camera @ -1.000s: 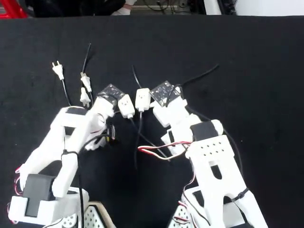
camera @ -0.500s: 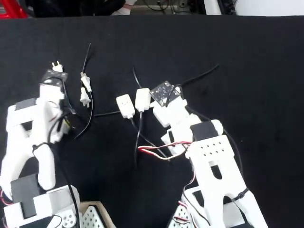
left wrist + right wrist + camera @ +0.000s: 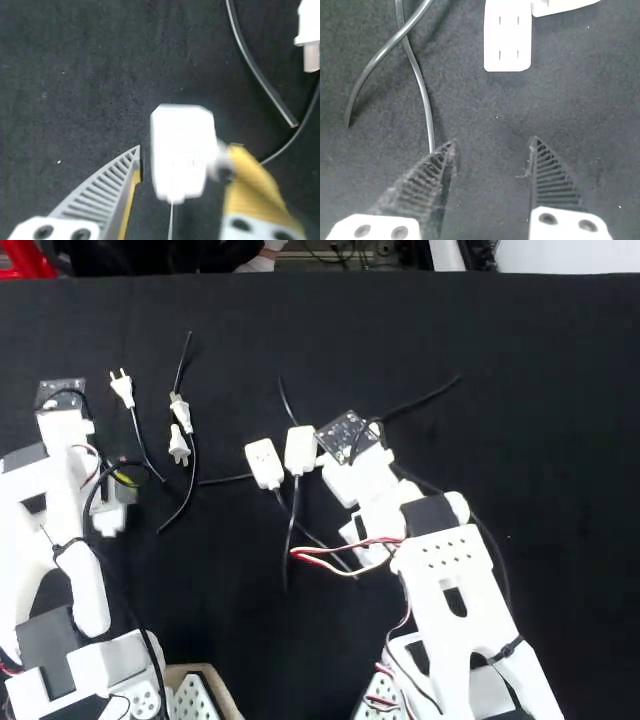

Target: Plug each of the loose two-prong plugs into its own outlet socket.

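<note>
Swinging away from outlets (image 3: 262, 462), left jaws open around white plug (image 3: 182, 150).

- The high view is fixed above the near edge of the black cloth-covered table (image 3: 520, 360). It looks down and toward the far edge, taking in the white plastic left arm (image 3: 55, 500) and right arm (image 3: 440, 570).
- The left wrist view faces steeply down, very near the cloth. Its white two-prong plug (image 3: 307, 37) and thin black cord (image 3: 257, 70) lie in the far-left part of the table that the high view covers.
- The right wrist view looks down past the spread right gripper (image 3: 492, 145), close to the cloth. Its white rectangular outlet socket (image 3: 506, 37) lies at the table's middle in the high view.
</note>
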You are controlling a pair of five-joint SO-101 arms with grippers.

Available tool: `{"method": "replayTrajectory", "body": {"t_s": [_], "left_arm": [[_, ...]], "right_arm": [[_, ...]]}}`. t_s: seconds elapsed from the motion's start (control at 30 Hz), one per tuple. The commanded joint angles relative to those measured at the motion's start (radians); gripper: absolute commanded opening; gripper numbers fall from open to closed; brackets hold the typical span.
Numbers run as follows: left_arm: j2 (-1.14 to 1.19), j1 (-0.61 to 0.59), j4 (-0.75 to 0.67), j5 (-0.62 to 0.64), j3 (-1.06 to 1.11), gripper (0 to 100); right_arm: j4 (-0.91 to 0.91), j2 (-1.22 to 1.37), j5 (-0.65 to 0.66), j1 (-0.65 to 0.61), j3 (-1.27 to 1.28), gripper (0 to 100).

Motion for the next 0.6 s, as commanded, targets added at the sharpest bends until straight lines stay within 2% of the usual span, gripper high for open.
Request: {"method": "replayTrajectory", "body": {"t_s": [0.0, 0.17, 0.27, 0.37, 0.43, 0.57], "left_arm": [[-0.014, 0.045, 0.12, 0.028, -0.147, 44], [-0.014, 0.11, 0.27, 0.181, -0.326, 46], [-0.014, 0.208, 0.334, 0.276, -0.418, 44], [-0.012, 0.344, 0.356, 0.367, -0.478, 38], [-0.002, 0.435, 0.336, 0.434, -0.498, 31], [0.054, 0.541, 0.118, 0.621, -0.447, 19]], "right_arm": [[-0.009, -0.002, 0.008, 0.014, -0.004, 22.0], [-0.009, -0.002, 0.008, 0.014, -0.004, 22.0], [-0.009, -0.002, 0.008, 0.014, -0.004, 22.0], [-0.008, -0.002, 0.006, 0.015, -0.004, 22.0], [-0.008, -0.002, 0.006, 0.015, -0.004, 22.0], [0.008, -0.002, 0.008, 0.02, -0.004, 22.0]]}}
